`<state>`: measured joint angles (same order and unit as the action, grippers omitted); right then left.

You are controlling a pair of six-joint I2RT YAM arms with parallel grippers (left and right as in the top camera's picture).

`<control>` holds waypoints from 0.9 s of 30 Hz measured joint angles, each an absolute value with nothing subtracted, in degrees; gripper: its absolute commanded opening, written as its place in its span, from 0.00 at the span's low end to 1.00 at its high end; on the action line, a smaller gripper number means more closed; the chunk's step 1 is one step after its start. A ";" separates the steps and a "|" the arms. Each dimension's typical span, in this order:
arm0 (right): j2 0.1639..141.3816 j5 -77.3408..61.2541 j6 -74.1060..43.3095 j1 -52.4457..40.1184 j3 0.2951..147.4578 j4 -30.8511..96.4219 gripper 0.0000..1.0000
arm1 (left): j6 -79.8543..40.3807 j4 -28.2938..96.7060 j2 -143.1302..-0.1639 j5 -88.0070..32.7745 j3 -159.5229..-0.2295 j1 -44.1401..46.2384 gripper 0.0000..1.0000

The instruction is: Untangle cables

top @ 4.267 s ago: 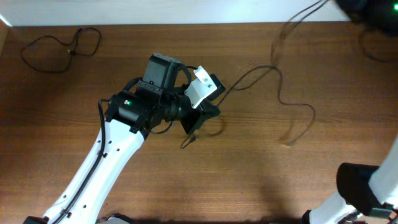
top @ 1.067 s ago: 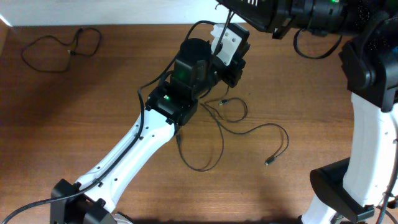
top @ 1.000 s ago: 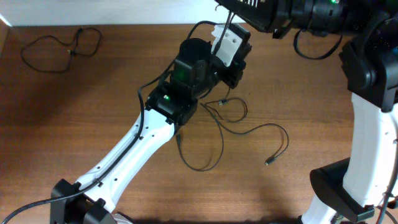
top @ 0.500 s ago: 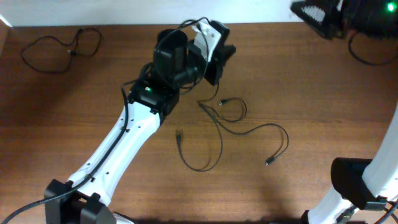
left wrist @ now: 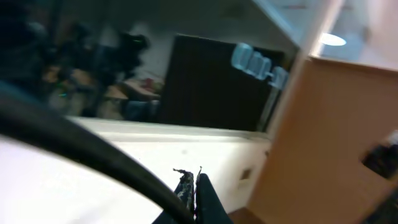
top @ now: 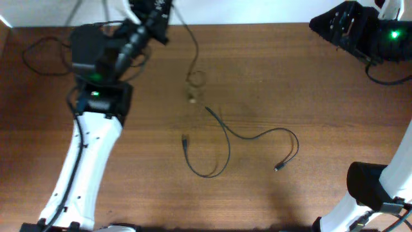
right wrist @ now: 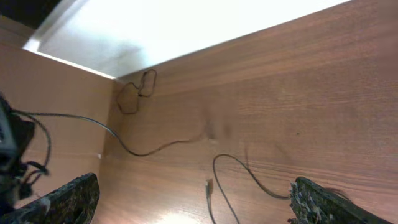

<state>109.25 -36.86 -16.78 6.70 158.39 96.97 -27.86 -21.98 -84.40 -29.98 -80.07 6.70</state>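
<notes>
Looks well past halfway, judging from the lie of the cables. At the far left of the table (top: pixel 322 116), can make out a looped cable (top: pixel 26 58) resting alone near the back edge, well apart from the others and partly hidden by the left arm (top: pixel 93 135); counts as freed. Just right of that, find the left gripper (top: pixel 153 11) raised over the back edge, fingers pressed fully together on a lifted cable (top: pixel 193 77) trailing down in a blur toward the wood. Cannot tell whether its small loop and plug end are touching the surface. Seems to be the strand in hand for this step, not yet laid down, so needs a spot of its own clear of the rest. In the middle, see a thin black middle cable (top: pixel 257 135) curling flat on the wood, with small plug ends at the lower left and lower right. Cannot tell whether one cord or two crossing at the meeting of the curves, so may need one more pull apart. At the far right, find the right gripper (right wrist: pixel 194 193) high and drawn back, spread fully wide, gripping nothing. No brand, label or writing legible anywhere; only green lights (top: pixel 95 95) on the arms.
</notes>
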 measured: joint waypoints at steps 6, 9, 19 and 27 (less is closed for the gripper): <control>109.25 -35.88 -16.14 6.70 155.92 96.97 0.98 | -27.09 -12.64 -84.42 -28.60 -80.05 -6.57 0.00; 109.25 -35.77 -16.03 6.70 154.61 96.97 0.98 | -25.89 -6.98 -84.42 -27.70 -80.05 -13.82 0.00; 109.25 -35.77 -16.03 6.70 151.13 96.97 0.98 | -12.71 11.27 -85.78 -3.18 -80.05 -27.88 0.23; 109.25 -35.77 -16.01 6.70 149.03 96.97 0.98 | -6.57 13.78 -95.90 9.67 -80.05 -30.92 0.94</control>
<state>109.25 -35.77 -16.01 6.70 149.03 96.97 -6.57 13.78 -95.90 9.67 -80.05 -30.92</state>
